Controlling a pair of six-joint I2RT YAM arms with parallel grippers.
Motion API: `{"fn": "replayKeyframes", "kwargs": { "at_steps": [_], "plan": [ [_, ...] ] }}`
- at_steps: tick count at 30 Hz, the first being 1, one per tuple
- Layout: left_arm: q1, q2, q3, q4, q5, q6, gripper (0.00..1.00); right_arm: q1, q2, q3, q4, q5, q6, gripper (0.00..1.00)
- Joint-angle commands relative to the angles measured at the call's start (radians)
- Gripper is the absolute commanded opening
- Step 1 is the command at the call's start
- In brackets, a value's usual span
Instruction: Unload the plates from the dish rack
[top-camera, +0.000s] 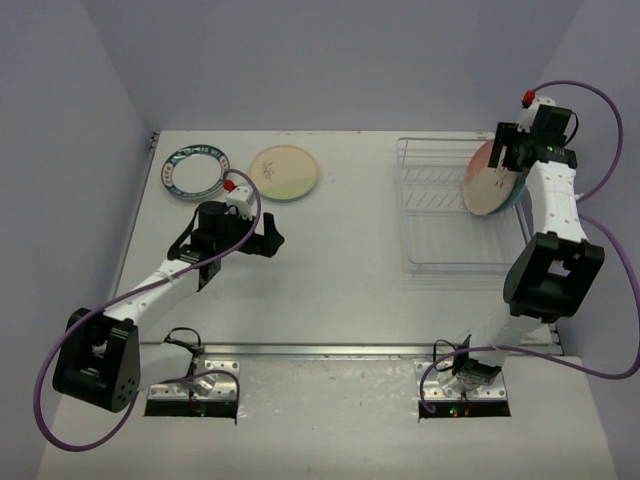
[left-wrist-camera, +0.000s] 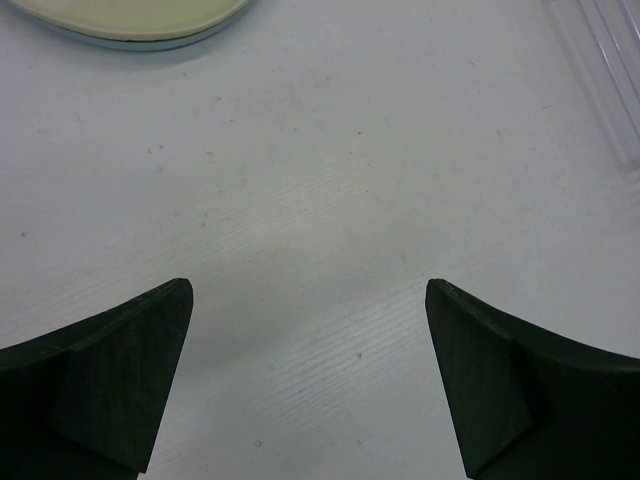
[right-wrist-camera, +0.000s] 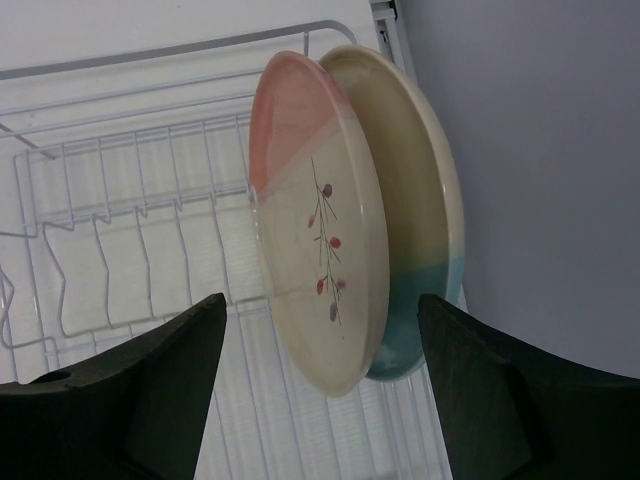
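Observation:
The wire dish rack (top-camera: 440, 215) stands at the table's right. Two plates stand on edge at its right end: a pinkish plate (top-camera: 485, 180) (right-wrist-camera: 315, 220) with a sprig drawing in front, and a cream and light blue plate (right-wrist-camera: 425, 240) behind it. My right gripper (top-camera: 508, 152) (right-wrist-camera: 322, 345) is open, its fingers either side of the plates' edges without touching. Two plates lie flat at the far left: a white one with a green rim (top-camera: 194, 171) and a cream one (top-camera: 285, 172) (left-wrist-camera: 130, 18). My left gripper (top-camera: 270, 240) (left-wrist-camera: 310, 330) is open and empty over bare table.
The rack's edge (left-wrist-camera: 610, 60) shows at the top right of the left wrist view. Walls stand close behind and to the right of the rack. The right arm (top-camera: 550, 260) rises beside the rack's right side.

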Motion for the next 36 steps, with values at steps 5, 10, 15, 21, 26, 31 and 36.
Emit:
{"fn": "replayKeyframes", "kwargs": {
  "at_steps": [5, 10, 15, 21, 26, 31, 36],
  "plan": [
    [-0.009, -0.007, 0.028, 0.030, -0.034, 0.025, 1.00, -0.006, 0.069, 0.058, 0.041, -0.011, -0.053, 0.74],
    [-0.009, 0.016, 0.063, 0.021, -0.035, -0.011, 1.00, -0.005, 0.121, 0.068, 0.056, 0.020, -0.087, 0.74],
    [-0.009, 0.036, 0.092, 0.021, -0.020, -0.026, 1.00, -0.009, 0.160, 0.075, 0.060, -0.078, -0.091, 0.74],
    [-0.009, 0.066, 0.139, 0.020, 0.010, -0.043, 1.00, -0.010, 0.151, 0.046, 0.092, -0.265, -0.052, 0.46],
    [-0.009, 0.091, 0.178, 0.014, 0.015, -0.052, 0.99, -0.012, 0.142, 0.053, 0.104, -0.237, -0.058, 0.22],
    [-0.009, 0.128, 0.213, 0.015, 0.030, -0.076, 0.99, -0.012, 0.114, 0.064, 0.124, -0.217, -0.072, 0.06],
    [-0.009, 0.150, 0.232, 0.018, 0.036, -0.095, 0.99, -0.011, 0.063, 0.051, 0.152, -0.183, -0.109, 0.00]
  ]
}}
